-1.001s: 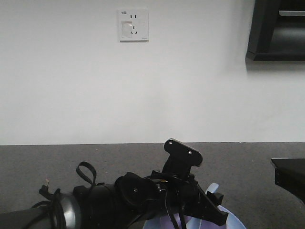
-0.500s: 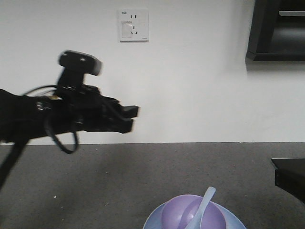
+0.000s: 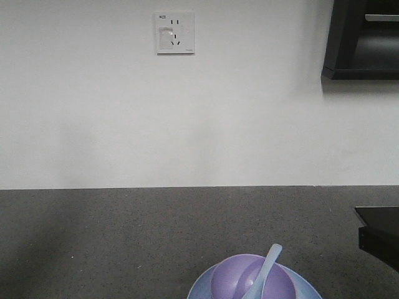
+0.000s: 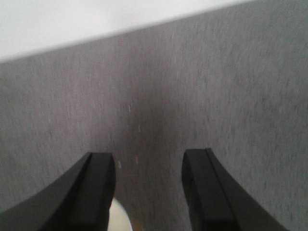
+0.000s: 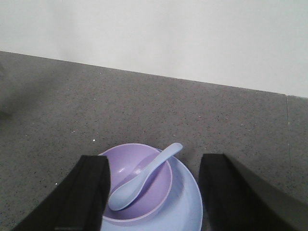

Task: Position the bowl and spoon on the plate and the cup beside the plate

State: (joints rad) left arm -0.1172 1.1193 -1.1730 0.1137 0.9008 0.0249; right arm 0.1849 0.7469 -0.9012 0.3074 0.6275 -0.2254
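Bowl (image 5: pixel 120 166), smooth lavender, cradles spoon (image 5: pixel 144 175) on blue plate (image 5: pixel 185 202); left fingers (image 4: pixel 98 178), right fingers (image 5: pixel 89 187) spread empty.

Grey speckled counter (image 3: pixel 93 237); blue plate (image 5: pixel 186 195) lies on it

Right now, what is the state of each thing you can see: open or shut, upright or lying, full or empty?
bowl: upright on the plate, holds only the spoon.
spoon: lying in the bowl, handle over the far rim.
plate: flat on the counter, carries the bowl.
left gripper: open, empty.
right gripper: open, empty.
pale edge under the left gripper: too little shows to tell.
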